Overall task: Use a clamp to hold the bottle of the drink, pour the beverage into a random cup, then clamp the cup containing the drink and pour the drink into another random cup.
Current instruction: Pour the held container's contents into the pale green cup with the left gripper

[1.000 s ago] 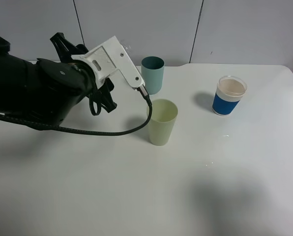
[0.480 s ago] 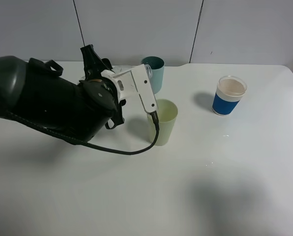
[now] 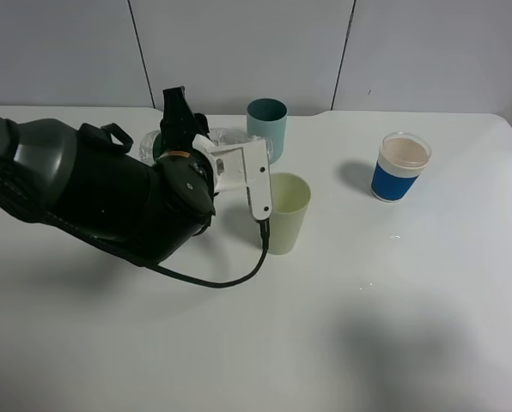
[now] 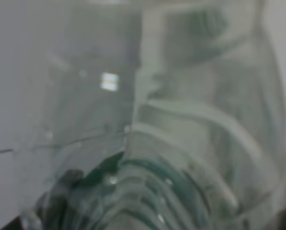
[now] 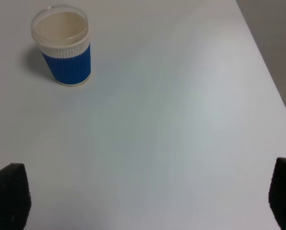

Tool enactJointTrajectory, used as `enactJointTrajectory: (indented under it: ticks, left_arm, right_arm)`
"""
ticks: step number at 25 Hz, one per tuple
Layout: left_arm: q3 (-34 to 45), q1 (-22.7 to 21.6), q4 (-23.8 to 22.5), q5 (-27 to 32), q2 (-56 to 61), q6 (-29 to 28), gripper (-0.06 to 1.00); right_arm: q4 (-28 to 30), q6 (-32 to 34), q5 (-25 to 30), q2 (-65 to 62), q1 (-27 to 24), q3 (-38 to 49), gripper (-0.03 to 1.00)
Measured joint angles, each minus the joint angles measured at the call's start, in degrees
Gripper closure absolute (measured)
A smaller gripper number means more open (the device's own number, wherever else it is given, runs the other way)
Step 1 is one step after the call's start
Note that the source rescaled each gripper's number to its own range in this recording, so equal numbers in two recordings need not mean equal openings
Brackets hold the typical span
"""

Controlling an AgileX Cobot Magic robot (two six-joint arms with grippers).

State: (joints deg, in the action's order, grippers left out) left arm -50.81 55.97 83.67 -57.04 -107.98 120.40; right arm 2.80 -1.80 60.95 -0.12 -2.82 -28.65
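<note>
Left claw (image 3: 180, 129) is grasping the bottle (image 3: 232, 137) sideways, up-left of the yellow-green cup (image 3: 283, 215) at centre frame. Pouring seems to be starting, needing its mouth over the rim. Right claw (image 5: 147, 196) is hanging released.

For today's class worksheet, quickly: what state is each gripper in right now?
Left gripper: closed on the bottle.
Right gripper: open, holding nothing.

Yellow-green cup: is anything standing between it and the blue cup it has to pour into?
No, nothing visible. Only bare table lies between the yellow-green cup and the blue cup. The teal cup stands farther back, off that path, and the left gripper with the bottle is on the other side.
</note>
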Motion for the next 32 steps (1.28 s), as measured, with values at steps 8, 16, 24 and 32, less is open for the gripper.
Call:
enactJointTrajectory:
  ticks: [8,16,24,32]
  left_arm:
    - [0.00,0.08,-2.26,-1.51,-0.57,8.64,0.87]
    - [0.00,0.08,-4.22,-1.89,-0.63,12.50,0.87]
    - [0.00,0.08,-7.88,-2.57,-0.68,15.26,0.87]
    - [0.00,0.08,-10.05,-3.71,-0.68,16.61,0.87]
  right_arm:
    - [0.44,0.64,0.00,0.00,0.00,0.00,-0.03]
    - [0.80,0.64,0.00,0.00,0.00,0.00,-0.03]
    - [0.80,0.64,0.00,0.00,0.00,0.00,-0.03]
    - [0.80,0.69,0.00,0.00,0.00,0.00,-0.03]
